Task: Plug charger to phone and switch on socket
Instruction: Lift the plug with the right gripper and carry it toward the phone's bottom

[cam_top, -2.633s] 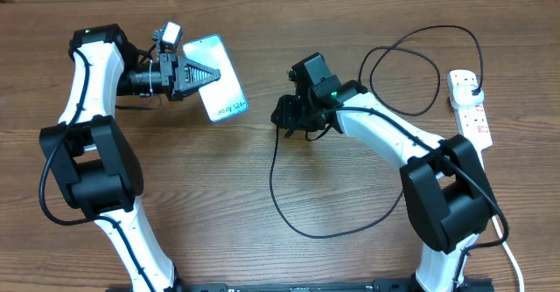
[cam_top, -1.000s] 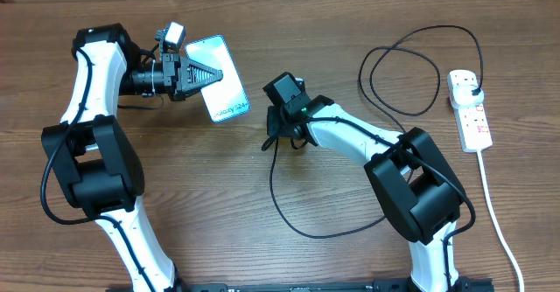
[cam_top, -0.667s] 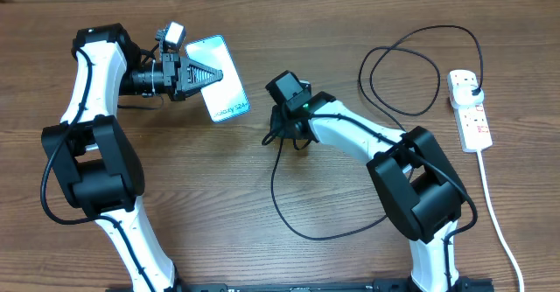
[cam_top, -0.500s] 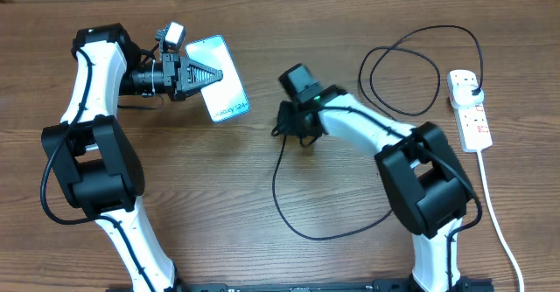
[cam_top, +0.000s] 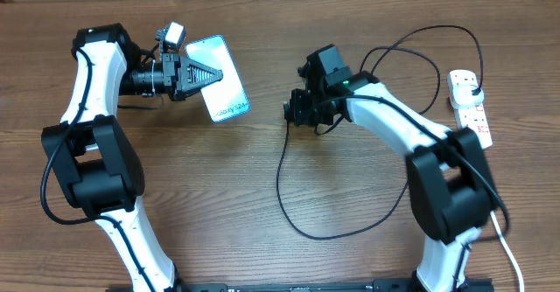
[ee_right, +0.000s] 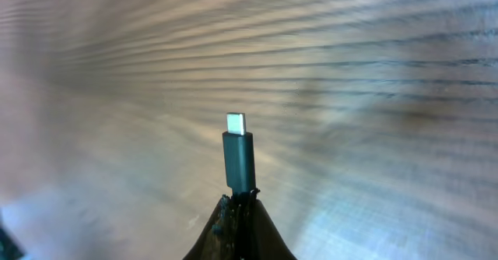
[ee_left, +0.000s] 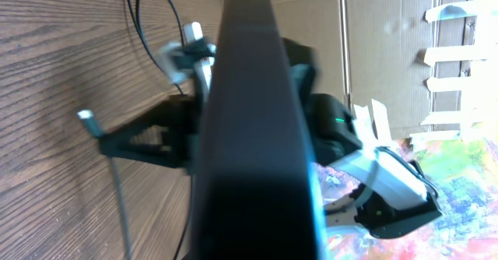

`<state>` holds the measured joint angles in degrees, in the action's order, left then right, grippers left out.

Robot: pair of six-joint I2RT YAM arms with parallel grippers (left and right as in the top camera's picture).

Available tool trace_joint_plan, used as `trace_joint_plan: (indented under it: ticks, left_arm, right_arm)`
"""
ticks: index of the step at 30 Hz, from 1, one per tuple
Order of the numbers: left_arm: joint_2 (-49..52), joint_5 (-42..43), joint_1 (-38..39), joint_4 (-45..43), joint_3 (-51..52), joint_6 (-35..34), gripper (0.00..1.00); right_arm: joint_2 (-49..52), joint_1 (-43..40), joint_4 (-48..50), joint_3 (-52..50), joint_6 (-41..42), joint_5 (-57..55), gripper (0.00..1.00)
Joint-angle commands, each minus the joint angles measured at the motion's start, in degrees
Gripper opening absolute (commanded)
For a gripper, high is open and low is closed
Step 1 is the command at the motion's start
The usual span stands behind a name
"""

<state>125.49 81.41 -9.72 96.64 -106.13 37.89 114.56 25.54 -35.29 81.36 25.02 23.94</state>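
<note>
My left gripper (cam_top: 206,76) is shut on the phone (cam_top: 223,79), a slim light-blue-screened handset held up at the back left, its "Galaxy S24+" end toward the right arm. In the left wrist view the phone's dark edge (ee_left: 249,135) fills the middle. My right gripper (cam_top: 291,111) is shut on the charger's small plug tip (ee_right: 237,155), which sticks out from the closed fingers. It is a short way right of the phone, apart from it. The black cable (cam_top: 289,205) loops over the table to the socket (cam_top: 469,108), a white power strip at the far right.
The socket's thick white cord (cam_top: 500,231) runs down the right edge. Cable loops (cam_top: 411,65) lie between the right arm and the socket. Cardboard boxes (ee_left: 389,50) stand behind the table.
My right gripper, now shut on the plug tip, has moved only a little. The cable followed it. The left gripper and phone have not moved.
</note>
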Motion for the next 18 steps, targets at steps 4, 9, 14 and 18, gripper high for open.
trace_joint_plan:
  ticks: [4, 9, 14, 18]
  left_arm:
    - [-0.5, 2.4, 0.4, 0.2, -0.5, 1.1, 0.04]
    - [-0.5, 2.4, 0.4, 0.2, -0.5, 1.1, 0.04]
    - [-0.5, 2.2, 0.4, 0.2, -0.5, 0.2, 0.04]
    - [-0.5, 2.2, 0.9, 0.2, -0.5, 0.2, 0.04]
  right_arm:
    - [-6.6, 0.2, -3.3, 0.6, -5.4, 3.4, 0.04]
    - [-6.8, 0.1, -5.0, 0.3, -9.0, 10.6, 0.04]
    - [-9.6, -0.5, -5.0, 0.3, -10.4, 15.1, 0.04]
    - [-14.0, -1.5, -6.1, 0.3, -10.8, 16.9, 0.04]
